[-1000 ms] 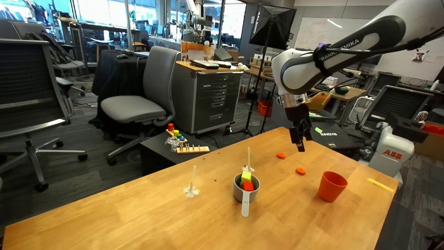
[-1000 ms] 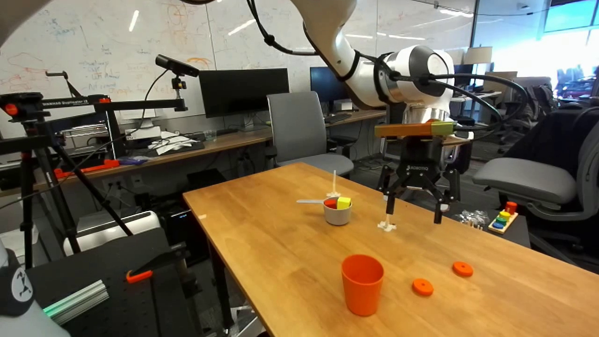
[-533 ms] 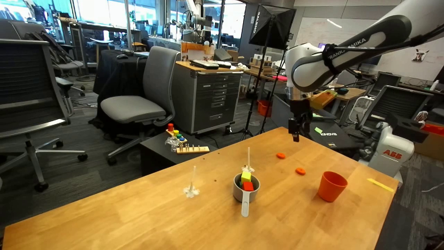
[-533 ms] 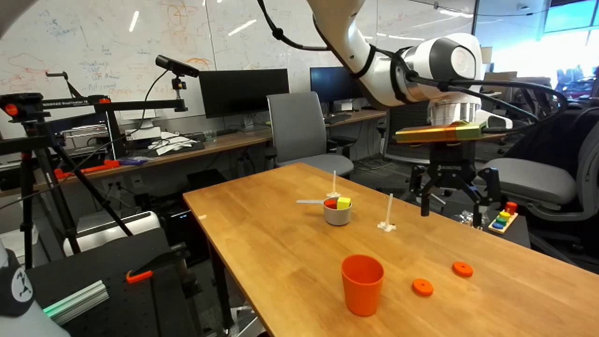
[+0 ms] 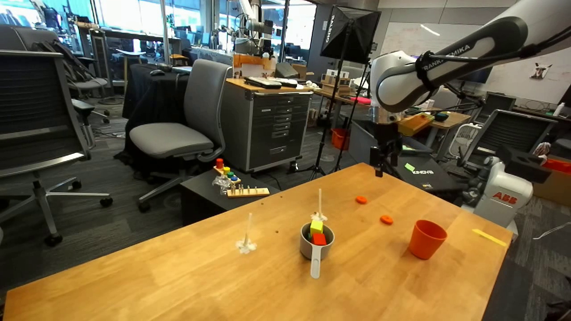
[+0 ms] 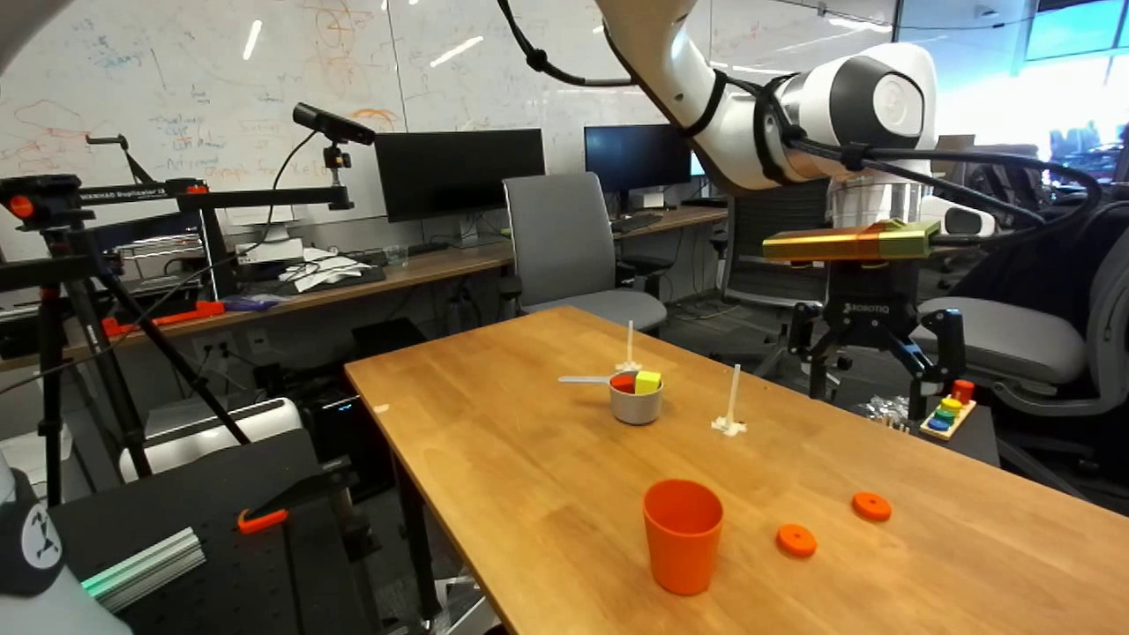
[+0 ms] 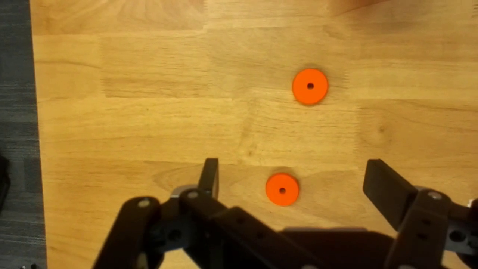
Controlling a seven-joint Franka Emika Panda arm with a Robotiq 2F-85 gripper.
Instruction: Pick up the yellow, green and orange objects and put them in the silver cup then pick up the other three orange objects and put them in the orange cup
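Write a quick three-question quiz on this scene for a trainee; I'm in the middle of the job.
1. Multiple choice: which colours show inside the silver cup?
a) blue and white
b) yellow and red
c) pink and purple

2. Fill the blank: in the wrist view, two orange discs lie on the table, each with a small round ____ in its middle.

3. True or false: the end effector is open and holds nothing.

Key
1. b: a yellow block and a red block.
2. hole
3. True; both orange discs lie on the table, apart from it.
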